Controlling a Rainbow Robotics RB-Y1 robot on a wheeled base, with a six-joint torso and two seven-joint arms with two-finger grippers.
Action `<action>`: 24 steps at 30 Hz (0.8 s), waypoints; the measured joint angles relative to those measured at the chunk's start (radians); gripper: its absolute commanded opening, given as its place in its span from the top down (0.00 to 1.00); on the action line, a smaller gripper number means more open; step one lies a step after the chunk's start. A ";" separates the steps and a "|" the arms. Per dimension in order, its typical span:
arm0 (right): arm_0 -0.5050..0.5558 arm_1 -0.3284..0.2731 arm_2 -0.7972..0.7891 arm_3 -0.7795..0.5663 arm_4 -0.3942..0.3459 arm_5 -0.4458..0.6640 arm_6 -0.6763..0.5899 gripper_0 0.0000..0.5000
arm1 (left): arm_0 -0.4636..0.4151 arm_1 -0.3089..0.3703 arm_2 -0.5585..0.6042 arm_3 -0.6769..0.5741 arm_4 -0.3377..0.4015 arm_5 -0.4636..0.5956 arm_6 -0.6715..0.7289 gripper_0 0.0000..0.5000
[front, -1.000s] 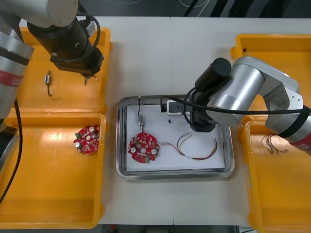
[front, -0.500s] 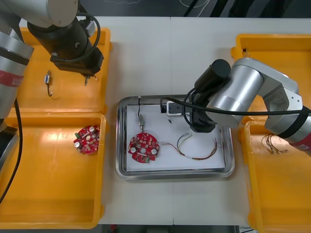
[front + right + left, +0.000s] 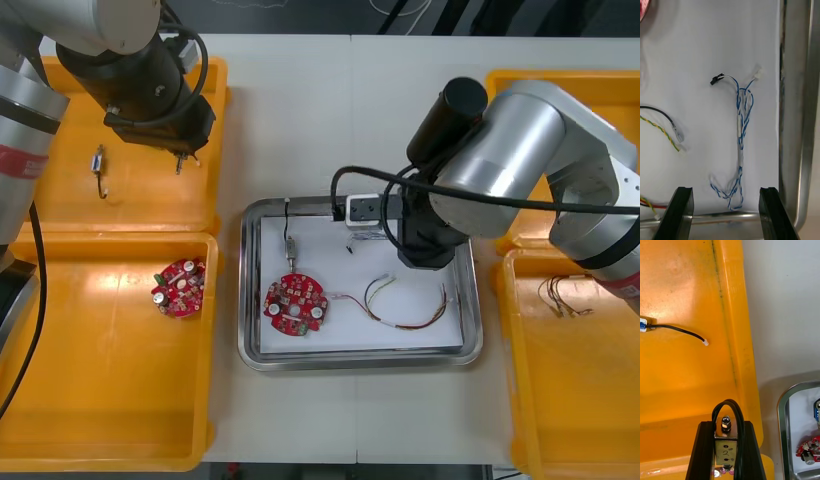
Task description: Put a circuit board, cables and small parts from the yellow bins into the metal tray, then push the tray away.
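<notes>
Right pincer (image 3: 725, 193) released over blue-white cable (image 3: 740, 142); left pincer (image 3: 726, 426) grasping small metal part (image 3: 725, 452): set it low in metal tray (image 3: 360, 357).

We log: right arm (image 3: 520, 160) hides far right corner of the tray (image 3: 250, 300) | left wrist view: circuit board (image 3: 810, 450) cut by the edge | metal part (image 3: 725, 452) in left gripper (image 3: 726, 426): lower end cut off, kind unclear
</notes>
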 measured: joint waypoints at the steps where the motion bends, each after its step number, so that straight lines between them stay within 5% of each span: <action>1: 0.000 0.010 -0.025 -0.009 -0.003 0.030 -0.002 0.00 | 0.000 0.000 0.000 0.000 0.001 0.000 0.000 1.00; 10: 0.000 0.057 -0.213 -0.099 -0.032 0.269 -0.038 0.00 | 0.000 0.000 0.000 -0.020 0.008 0.010 0.051 1.00; 18: 0.014 0.050 -0.334 -0.223 -0.074 0.281 -0.278 0.00 | 0.000 -0.026 0.000 -0.039 -0.003 0.011 0.087 1.00; 24: 0.089 -0.015 -0.387 -0.354 -0.097 0.281 -0.407 0.00 | 0.001 -0.079 0.000 -0.059 -0.045 0.021 0.089 1.00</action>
